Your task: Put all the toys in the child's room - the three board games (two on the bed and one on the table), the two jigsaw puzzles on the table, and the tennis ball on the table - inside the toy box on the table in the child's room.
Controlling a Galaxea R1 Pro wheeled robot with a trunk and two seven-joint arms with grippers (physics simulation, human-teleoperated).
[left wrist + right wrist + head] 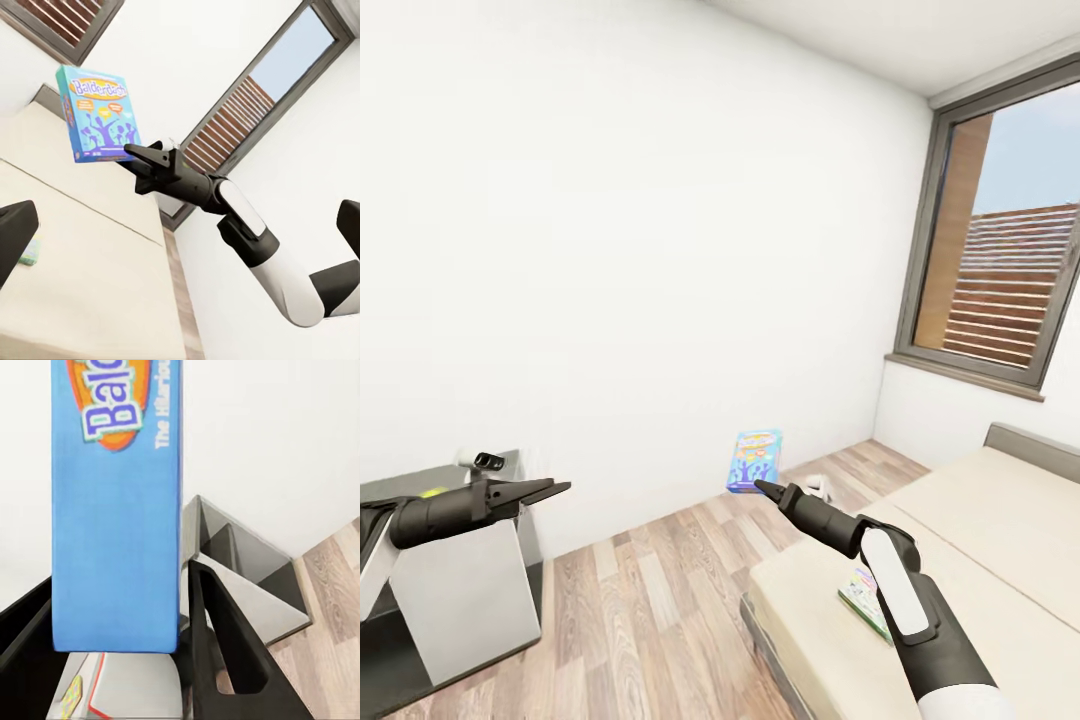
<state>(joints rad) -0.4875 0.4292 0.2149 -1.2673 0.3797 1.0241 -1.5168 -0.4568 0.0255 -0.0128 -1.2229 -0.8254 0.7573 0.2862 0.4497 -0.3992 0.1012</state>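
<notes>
Head view, right gripper (768,489): held out over the wood-plank floor (660,590) past the bed's near corner; its dark fingers hold the blue board game (754,461) by its lower end, up in the air.
Head view, left gripper (548,488): raised above the table (455,590), fingers spread wide with nothing between them.
Head view, table: at the left edge, a white drawer unit under a dark-looking top; a small yellow-green thing (432,492) near the top's far edge may be the tennis ball, too small to be sure.
Head view, bed (980,560): pale cover; a green-and-white board game (865,598) lies flat near the bed's near edge, partly behind the right arm.
Head view, window (1005,230): grey frame, right of the wall, above the head of the bed.
Left wrist view, right gripper (133,154): its tip touches the lower edge of the blue board game (100,114), which stands free of the bed (82,247).
Left wrist view, green-and-white board game (30,251): a sliver on the bed beside a dark left finger (15,232).
Right wrist view, blue board game (116,502): clamped between the two black fingers (221,660); the right gripper (120,649) is closed on its lower end.
Right wrist view, table (240,577): beyond the fingers, standing by the wall on the plank floor.
</notes>
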